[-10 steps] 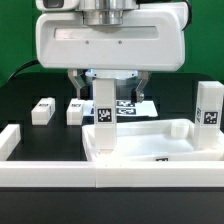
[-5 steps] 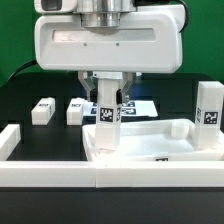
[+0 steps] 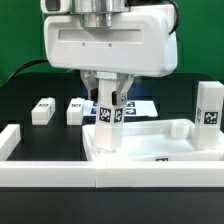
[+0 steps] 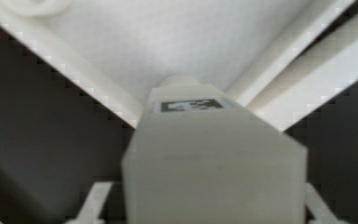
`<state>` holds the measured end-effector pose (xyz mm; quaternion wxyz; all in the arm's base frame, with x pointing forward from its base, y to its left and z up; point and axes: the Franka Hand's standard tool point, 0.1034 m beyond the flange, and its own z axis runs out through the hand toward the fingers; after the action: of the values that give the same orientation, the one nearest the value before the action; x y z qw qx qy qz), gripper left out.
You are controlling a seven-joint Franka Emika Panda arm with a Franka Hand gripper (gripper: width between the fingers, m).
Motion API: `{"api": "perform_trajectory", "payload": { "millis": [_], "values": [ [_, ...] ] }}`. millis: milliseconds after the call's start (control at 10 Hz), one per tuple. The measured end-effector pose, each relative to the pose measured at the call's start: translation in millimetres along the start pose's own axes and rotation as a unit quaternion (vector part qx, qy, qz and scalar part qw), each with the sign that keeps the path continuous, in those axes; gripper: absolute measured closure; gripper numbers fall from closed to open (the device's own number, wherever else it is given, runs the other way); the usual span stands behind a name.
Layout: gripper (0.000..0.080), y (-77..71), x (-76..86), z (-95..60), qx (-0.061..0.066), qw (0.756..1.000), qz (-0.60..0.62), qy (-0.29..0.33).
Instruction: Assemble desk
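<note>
The white desk panel (image 3: 150, 160) with its raised rim lies at the front of the table. A white tagged leg post (image 3: 108, 128) stands, slightly tilted, at the panel's corner on the exterior view's left. My gripper (image 3: 109, 103) hangs straight above it, with a finger on each side of the post's upper part, shut on it. In the wrist view the post (image 4: 211, 150) fills the middle between my gripper's (image 4: 211, 205) two fingers, with the panel (image 4: 194, 40) beyond it. The post's foot is hidden behind the rim.
Two leg posts (image 3: 42, 110) (image 3: 74, 110) lie on the black table at the exterior view's left. A third post (image 3: 208, 115) stands upright at the right. The long low white rail (image 3: 50, 175) runs along the front. The marker board (image 3: 140, 106) lies behind the gripper.
The fingers, wide apart one second ago, have closed in on the leg post. The gripper has turned slightly in place and the post now leans a little.
</note>
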<state>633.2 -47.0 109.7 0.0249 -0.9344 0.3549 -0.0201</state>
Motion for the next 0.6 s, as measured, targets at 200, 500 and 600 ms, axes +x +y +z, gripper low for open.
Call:
{"api": "perform_trajectory", "payload": {
  "millis": [200,500,600],
  "values": [
    [0.0509,0.1,0.0,0.1,0.002,0.999,0.043,-0.001],
    [0.0509,0.3,0.2,0.4,0.004,0.991,0.133,-0.003],
    [0.0509,0.2,0.1,0.6,0.005,0.986,0.169,-0.004]
  ]
}}
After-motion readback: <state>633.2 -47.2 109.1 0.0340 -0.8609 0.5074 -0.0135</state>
